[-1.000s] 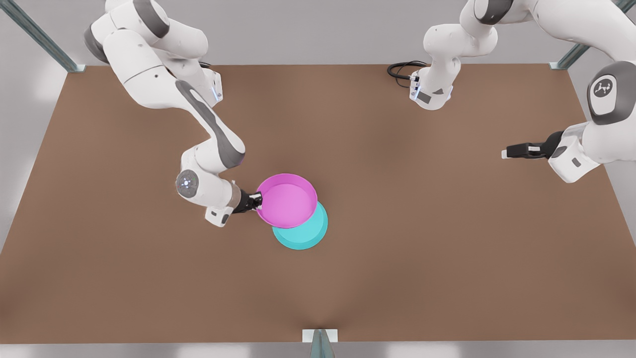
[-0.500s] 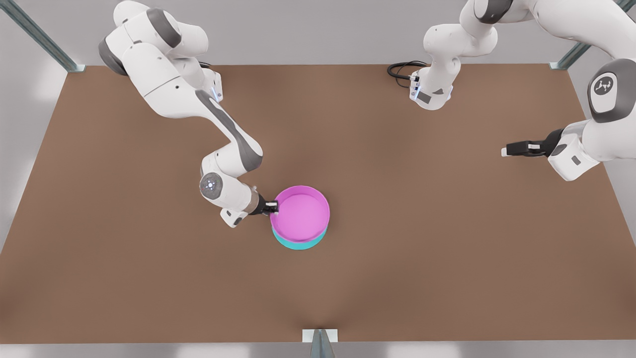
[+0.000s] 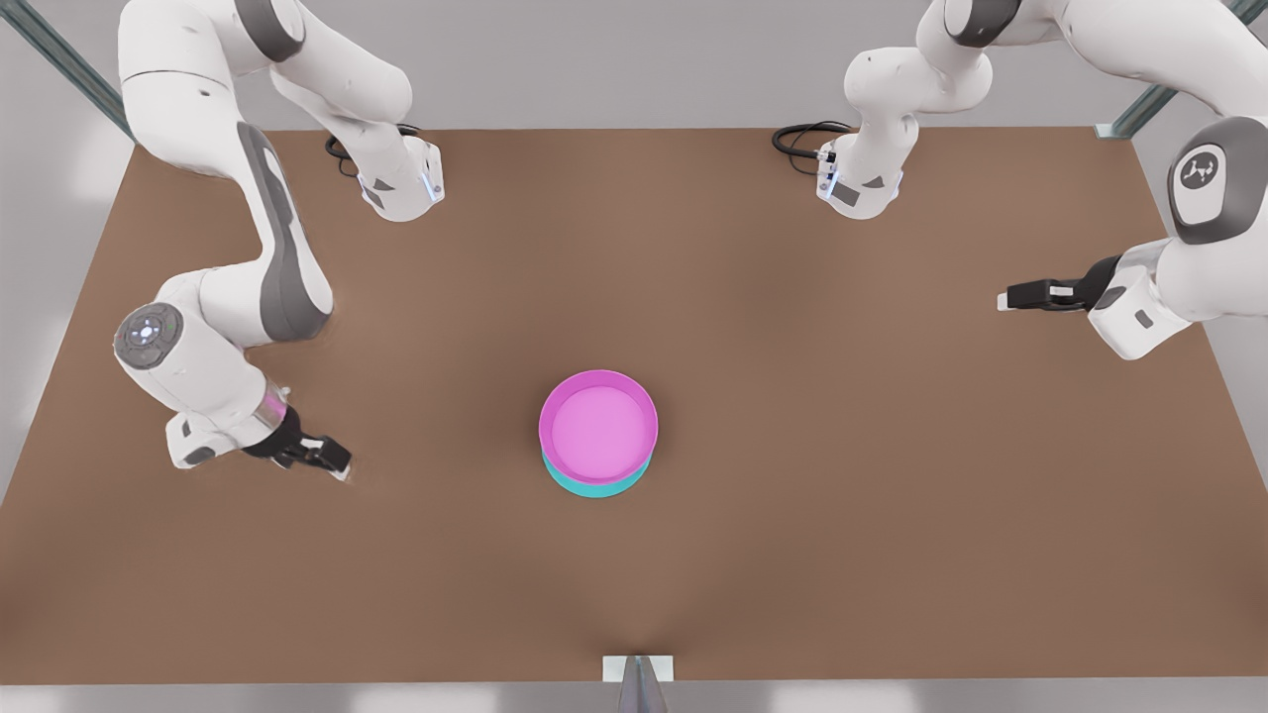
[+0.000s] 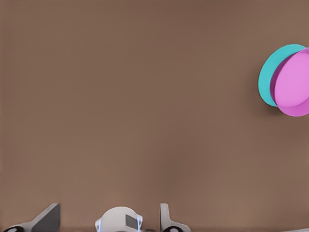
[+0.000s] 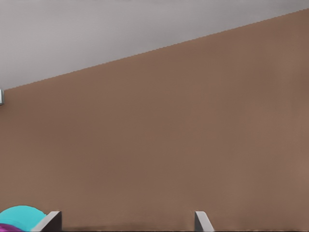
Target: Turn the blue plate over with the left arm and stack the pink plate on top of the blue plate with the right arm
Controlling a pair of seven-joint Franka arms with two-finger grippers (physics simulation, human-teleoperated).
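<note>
The pink plate (image 3: 598, 428) sits rim-up on the blue plate (image 3: 594, 486) at the middle of the brown table (image 3: 842, 495); only a cyan crescent of the blue plate shows below it. My right gripper (image 3: 335, 461) hangs open and empty well off toward the front view's left, apart from the stack. My left gripper (image 3: 1005, 299) waits open over the table near the front view's right edge. The left wrist view has the pink plate (image 4: 294, 82) overlapping the blue plate (image 4: 269, 72) far from the left gripper (image 4: 110, 207). A piece of the blue plate (image 5: 21, 217) shows in the right wrist view's lower left corner.
Two arm bases (image 3: 401, 188) (image 3: 860, 188) stand at the table's far edge, with a black cable (image 3: 797, 139) by the one on the front view's right. A metal bracket (image 3: 637, 668) marks the near edge. Frame posts (image 3: 74, 69) stand at the far corners.
My right gripper carried the pink plate over the blue plate, let it go, and drew back to the front view's left. The pink plate now rests on the blue one. The left arm barely moved.
</note>
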